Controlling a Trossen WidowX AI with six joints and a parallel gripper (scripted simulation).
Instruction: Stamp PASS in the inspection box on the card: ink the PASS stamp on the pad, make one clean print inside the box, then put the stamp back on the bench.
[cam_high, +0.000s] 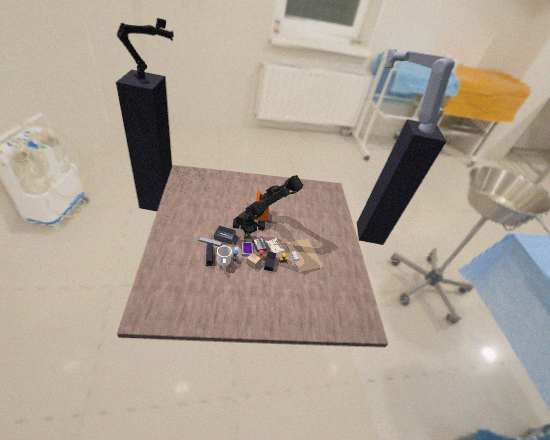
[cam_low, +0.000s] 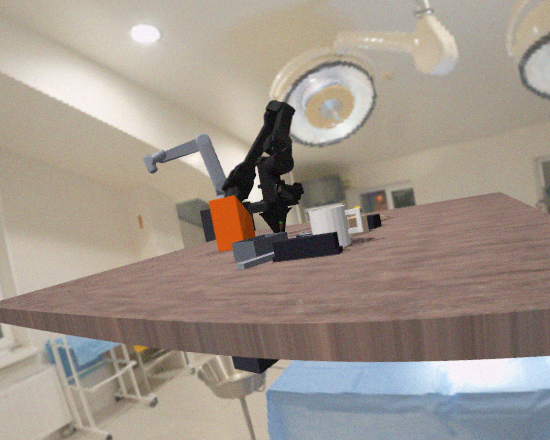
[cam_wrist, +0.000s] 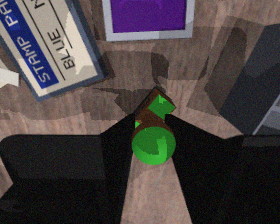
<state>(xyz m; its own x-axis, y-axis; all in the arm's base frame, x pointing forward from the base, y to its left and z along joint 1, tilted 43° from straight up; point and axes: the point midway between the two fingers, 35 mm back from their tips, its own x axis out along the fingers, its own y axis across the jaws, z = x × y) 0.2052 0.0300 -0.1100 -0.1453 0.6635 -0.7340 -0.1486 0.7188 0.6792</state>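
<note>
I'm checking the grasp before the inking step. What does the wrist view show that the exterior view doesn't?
Only the wrist view shows the gripper shut on the green-knobbed stamp, the purple pad just ahead, and a box lettered STAMP and BLUE. Only the exterior view shows the orange block, white mug and the arm's bent posture. Both show the gripper low over the wooden bench.

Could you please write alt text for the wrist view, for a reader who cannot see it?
The gripper is shut on a green-knobbed stamp standing on the wooden bench. A purple ink pad lies just ahead, a blue-labelled stamp pad box to its left.
</note>
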